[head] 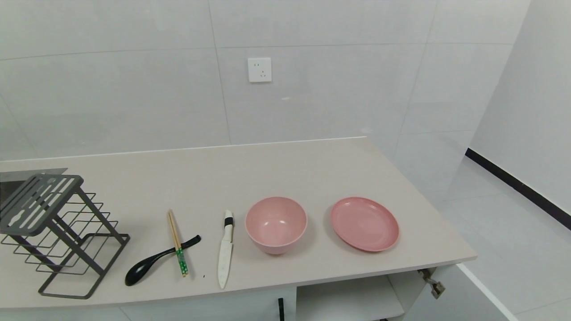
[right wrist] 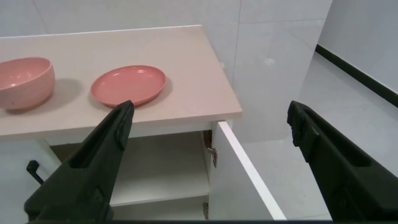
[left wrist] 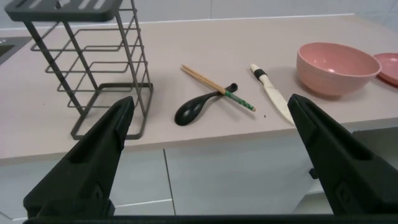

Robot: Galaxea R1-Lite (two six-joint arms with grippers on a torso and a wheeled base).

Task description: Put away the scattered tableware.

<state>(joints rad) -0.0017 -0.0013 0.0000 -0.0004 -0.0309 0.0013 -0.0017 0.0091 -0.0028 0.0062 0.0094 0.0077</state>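
Matte beige counter (head: 267, 169). Along front edge: dark wire rack (head: 40, 200) nr front-left corner; glossy black spoon (head: 138, 269), wooden chopsticks (head: 176, 238) laid across its handle, long axis front-to-back; white knife (head: 225, 256), tip toward front edge; round pink bowl (head: 275, 223); flat pink plate (head: 364, 223) nr right edge. Broad strip of counter betw. them & back edge. Both spread wide, holding nothing: left gripper (left wrist: 209, 102), right gripper (right wrist: 209, 107).

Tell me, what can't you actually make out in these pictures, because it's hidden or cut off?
- Cupboard shelf, head view: mostly hidden under the edge of the counter.
- Plate, left wrist view: cut off by the picture's edge.
- Bowl, right wrist view: partly cut off by the edge.
- Spoon, head view: the chopsticks cover part of its handle.
- Dark speck beside the knife, head view: too small to identify.
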